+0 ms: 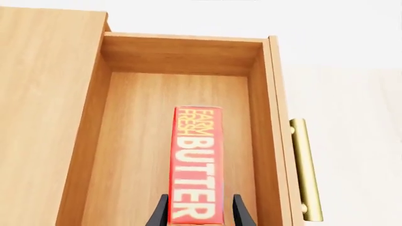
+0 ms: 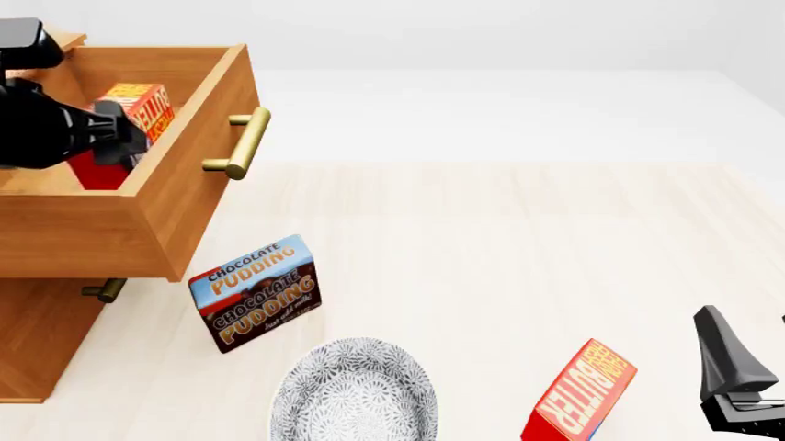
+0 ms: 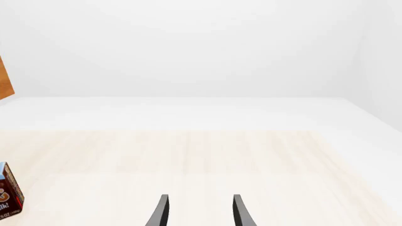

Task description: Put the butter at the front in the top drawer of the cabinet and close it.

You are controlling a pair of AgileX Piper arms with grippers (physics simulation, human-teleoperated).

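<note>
Left wrist view — butter (image 1: 197, 165) mid-drawer, walls apart.

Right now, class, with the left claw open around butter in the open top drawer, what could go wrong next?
1. The butter is already released; brushed by the left claw, it may shift against a wall of the top drawer.
2. Closing the drawer before the left claw lifts clear could trap it.

Chocolate Pudding box (image 2: 256, 294) tilted on table (image 2: 516, 239), patterned grey bowl (image 2: 353, 390) just beside

Two butters (image 2: 138, 108) (image 2: 579, 393), one pudding box (image 2: 255, 292), one bowl (image 2: 353, 390)
</note>
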